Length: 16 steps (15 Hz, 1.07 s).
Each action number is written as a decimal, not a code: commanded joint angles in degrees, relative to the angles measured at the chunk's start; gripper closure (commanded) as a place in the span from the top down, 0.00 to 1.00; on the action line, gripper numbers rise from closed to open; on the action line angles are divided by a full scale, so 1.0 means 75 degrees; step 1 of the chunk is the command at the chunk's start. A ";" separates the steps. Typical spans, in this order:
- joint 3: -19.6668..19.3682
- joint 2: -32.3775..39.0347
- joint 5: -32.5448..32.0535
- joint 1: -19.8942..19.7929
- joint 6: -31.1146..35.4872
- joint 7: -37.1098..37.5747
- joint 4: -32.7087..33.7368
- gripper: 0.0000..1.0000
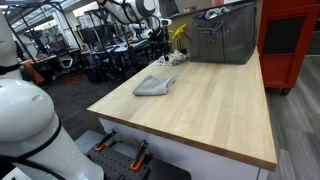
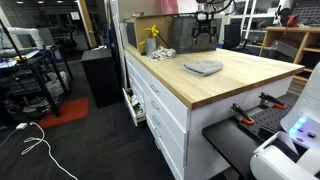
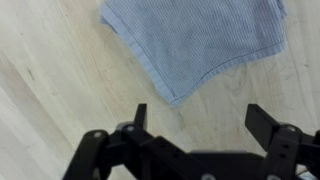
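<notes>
Cloth (image 3: 195, 40) flat on wood countertop (image 1: 210, 100) — cluttered workshop.

You see a wooden counter (image 1: 210, 115) with a grey bin (image 1: 225, 35) and a yellow item (image 1: 180, 33) at its far end, a red cabinet (image 1: 290, 40) beside it, and orange clamps (image 1: 120, 150) below its near edge.

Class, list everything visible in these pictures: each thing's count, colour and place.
cloth: one, grey-blue, lying on the worktop
worktop: one, pale wood, over the drawers
drawers: several, white, under the worktop
basket: one, grey fabric, far end of worktop
yellow item: one, beside the basket, too small to identify
cabinet: one, red, beyond the worktop
clamps: two, black with orange handles, near end
end effector: one, black, open, over the cloth's edge
</notes>
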 commanded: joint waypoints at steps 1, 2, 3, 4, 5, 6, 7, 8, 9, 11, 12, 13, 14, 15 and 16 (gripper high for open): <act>0.0183 -0.0455 0.0222 -0.0139 -0.0476 -0.0681 -0.0352 1.00; 0.0205 -0.0545 0.0247 -0.0149 -0.0637 -0.0856 -0.0369 1.00; 0.0212 -0.0612 0.0198 -0.0144 -0.0775 -0.0964 -0.0371 1.00; 0.0217 -0.0710 0.0173 -0.0156 -0.1036 -0.1111 -0.0332 1.00; 0.0210 -0.0810 0.0104 -0.0155 -0.1208 -0.1189 -0.0316 1.00; 0.0216 -0.0907 0.0128 -0.0169 -0.1306 -0.1342 -0.0306 1.00; 0.0213 -0.0997 0.0121 -0.0178 -0.1439 -0.1442 -0.0275 1.00; 0.0213 -0.1108 0.0113 -0.0190 -0.1564 -0.1575 -0.0249 1.00; 0.0214 -0.1214 0.0127 -0.0203 -0.1719 -0.1702 -0.0217 1.00; 0.0214 -0.1471 0.0127 -0.0227 -0.1944 -0.1933 -0.0182 1.00; 0.0210 -0.1597 0.0118 -0.0239 -0.2039 -0.2017 -0.0163 1.00; 0.0203 -0.1726 0.0090 -0.0254 -0.2165 -0.2085 -0.0124 1.00; 0.0205 -0.1831 0.0072 -0.0260 -0.2257 -0.2138 -0.0096 1.00; 0.0202 -0.1948 0.0040 -0.0271 -0.2352 -0.2175 -0.0061 1.00; 0.0200 -0.2063 0.0051 -0.0282 -0.2446 -0.2242 -0.0019 1.00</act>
